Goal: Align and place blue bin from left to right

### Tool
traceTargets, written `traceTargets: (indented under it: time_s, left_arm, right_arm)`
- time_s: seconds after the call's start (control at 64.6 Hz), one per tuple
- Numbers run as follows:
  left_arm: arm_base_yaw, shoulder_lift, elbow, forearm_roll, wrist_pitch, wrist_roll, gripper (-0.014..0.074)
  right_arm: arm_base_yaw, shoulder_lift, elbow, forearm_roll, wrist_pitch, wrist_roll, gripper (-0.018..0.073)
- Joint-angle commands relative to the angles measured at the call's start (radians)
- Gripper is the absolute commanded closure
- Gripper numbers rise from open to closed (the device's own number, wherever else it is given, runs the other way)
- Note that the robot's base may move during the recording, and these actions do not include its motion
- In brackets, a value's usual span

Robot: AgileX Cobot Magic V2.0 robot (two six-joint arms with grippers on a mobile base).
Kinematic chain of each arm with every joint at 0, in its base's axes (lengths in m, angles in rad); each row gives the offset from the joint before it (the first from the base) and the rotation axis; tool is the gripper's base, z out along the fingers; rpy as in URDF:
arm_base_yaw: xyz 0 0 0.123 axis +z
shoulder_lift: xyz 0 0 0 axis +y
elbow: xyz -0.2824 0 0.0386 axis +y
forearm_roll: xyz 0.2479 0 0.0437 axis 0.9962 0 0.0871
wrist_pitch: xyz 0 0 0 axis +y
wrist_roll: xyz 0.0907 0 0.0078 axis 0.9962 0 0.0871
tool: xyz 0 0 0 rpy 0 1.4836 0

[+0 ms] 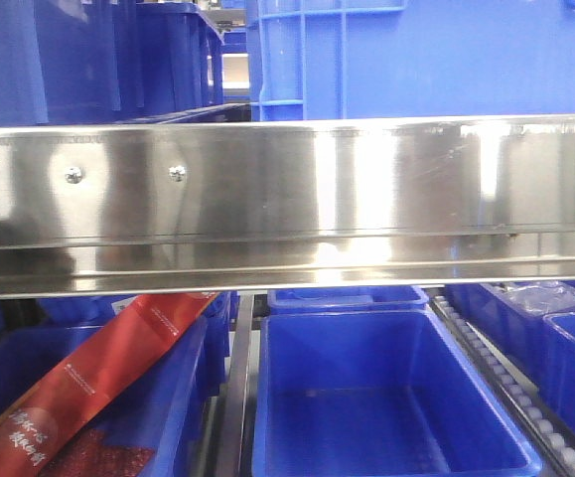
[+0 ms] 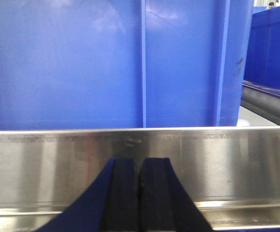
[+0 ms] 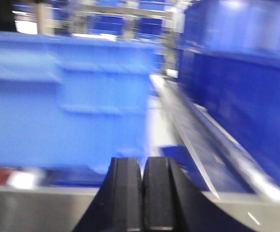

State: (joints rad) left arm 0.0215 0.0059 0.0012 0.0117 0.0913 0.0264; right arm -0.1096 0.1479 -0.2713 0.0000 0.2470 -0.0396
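A large bright blue bin (image 1: 446,60) with vertical ribs stands on the upper shelf, right of centre in the front view. The left wrist view is filled by a ribbed blue bin wall (image 2: 106,63) just behind the steel shelf rail (image 2: 227,159). My left gripper (image 2: 140,166) is shut and empty in front of that rail. In the blurred right wrist view a blue bin (image 3: 62,96) sits ahead to the left, and my right gripper (image 3: 142,166) is shut with nothing held. Neither gripper shows in the front view.
A wide steel shelf rail (image 1: 287,199) crosses the front view. Darker bins (image 1: 88,60) stand at upper left. Below, an open blue tub (image 1: 386,397) sits beside a tub holding a red packet (image 1: 98,383). A roller track (image 1: 505,383) runs at lower right. Another blue wall (image 3: 241,82) flanks the right gripper.
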Motion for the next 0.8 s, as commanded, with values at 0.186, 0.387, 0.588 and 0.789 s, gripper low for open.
traceTargets:
  time_s: [0.186, 0.387, 0.588, 0.789]
  left_arm:
    - [0.003, -0.006, -0.001, 0.002, -0.012, 0.002, 0.0706]
    - [0.003, -0.006, -0.001, 0.002, -0.012, 0.002, 0.0706]
    - [0.003, -0.006, -0.001, 0.002, -0.012, 0.002, 0.0706]
    - [0.003, -0.006, -0.001, 0.002, -0.012, 0.002, 0.0706]
  right_arm:
    - [-0.025, -0.148, 0.19, -0.013, -0.072, -0.007, 0.0721]
    - [-0.025, -0.148, 0.271, 0.034, -0.179, 0.0, 0.0721]
    - [-0.025, -0.148, 0.271, 0.034, -0.143, 0.0, 0.0721]
    - [-0.025, -0.148, 0.271, 0.034, -0.143, 0.0, 0.0721]
